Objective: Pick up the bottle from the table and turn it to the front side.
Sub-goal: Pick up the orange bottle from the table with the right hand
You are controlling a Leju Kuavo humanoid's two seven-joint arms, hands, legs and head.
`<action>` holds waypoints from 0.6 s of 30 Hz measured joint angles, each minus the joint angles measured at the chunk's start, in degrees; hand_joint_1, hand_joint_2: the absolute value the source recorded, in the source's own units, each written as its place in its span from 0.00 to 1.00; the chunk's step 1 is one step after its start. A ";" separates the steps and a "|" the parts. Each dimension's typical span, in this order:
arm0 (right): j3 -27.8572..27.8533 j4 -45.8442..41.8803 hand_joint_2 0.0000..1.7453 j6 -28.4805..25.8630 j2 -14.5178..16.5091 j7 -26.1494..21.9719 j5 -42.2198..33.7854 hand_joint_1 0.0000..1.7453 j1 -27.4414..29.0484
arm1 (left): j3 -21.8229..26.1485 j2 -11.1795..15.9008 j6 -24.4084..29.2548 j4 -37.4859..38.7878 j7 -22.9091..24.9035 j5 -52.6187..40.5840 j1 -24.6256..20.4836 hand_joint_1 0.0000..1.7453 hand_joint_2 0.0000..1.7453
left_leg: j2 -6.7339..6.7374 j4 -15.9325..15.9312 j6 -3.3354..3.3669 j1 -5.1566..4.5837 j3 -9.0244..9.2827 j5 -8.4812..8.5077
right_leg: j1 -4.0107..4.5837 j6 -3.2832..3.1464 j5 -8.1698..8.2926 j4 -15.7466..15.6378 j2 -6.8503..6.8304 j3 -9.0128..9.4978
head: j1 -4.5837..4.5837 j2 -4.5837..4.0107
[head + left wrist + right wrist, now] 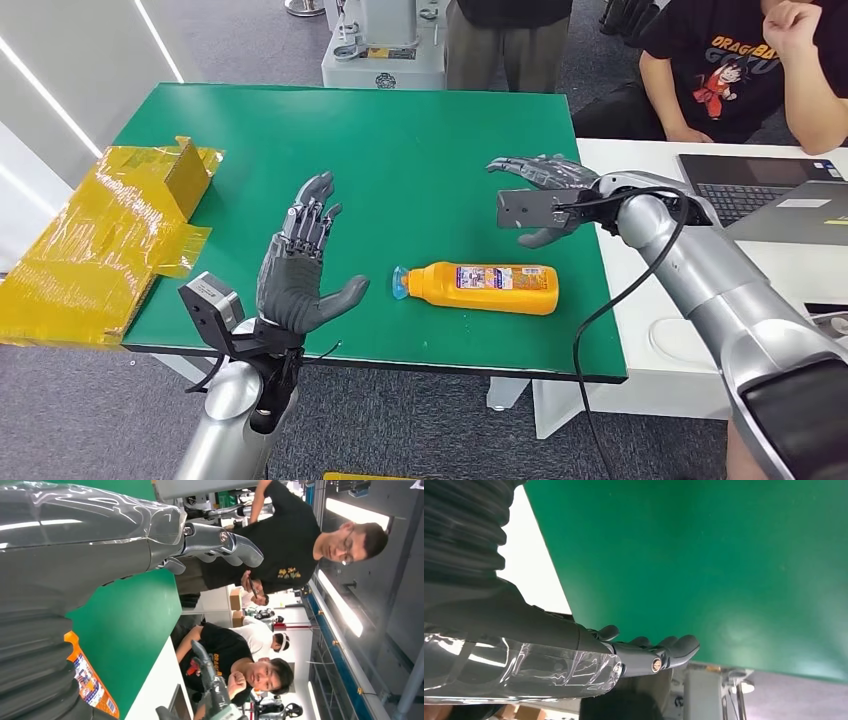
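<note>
At the near edge of the green table (400, 130), about 7 o'clock in the head view, the left hand (300, 272) stands upright, palm toward the centre, fingers spread, thumb out, holding nothing. Its shell is dark grey plastic over a ribbed cuff.

Just beside it at 3 o'clock, apart from the thumb, the orange bottle (487, 287) lies on its side parallel to the near edge. It is a flattened squeeze shape with a pale blue cap (401, 284) pointing toward the left hand and a printed label (487, 277) on its upturned face. A bare strip of green separates it from the table's front lip.

Beyond the bottle, at its 1 o'clock, the right hand (543, 190) hovers near the table's right edge, palm down, fingers extended and apart, empty. The matte green surface between and behind the hands lies open.

At the table's left edge a crumpled cardboard box (110, 240) wrapped in glossy yellow tape overhangs the side. To the right, a white desk (640, 290) carries a laptop (770, 195); a seated person (740, 70) in a black printed T-shirt is behind it.
</note>
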 joint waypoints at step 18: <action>11.57 8.09 1.00 -0.08 1.15 2.71 0.16 0.00 4.34 | 0.00 -0.05 -0.10 -0.09 1.67 0.85 0.26 0.00 1.00 | 0.01 0.00 0.00 0.00 0.00 0.00 | 0.00 0.00 0.00 -0.01 0.01 -0.01 | -0.01 0.00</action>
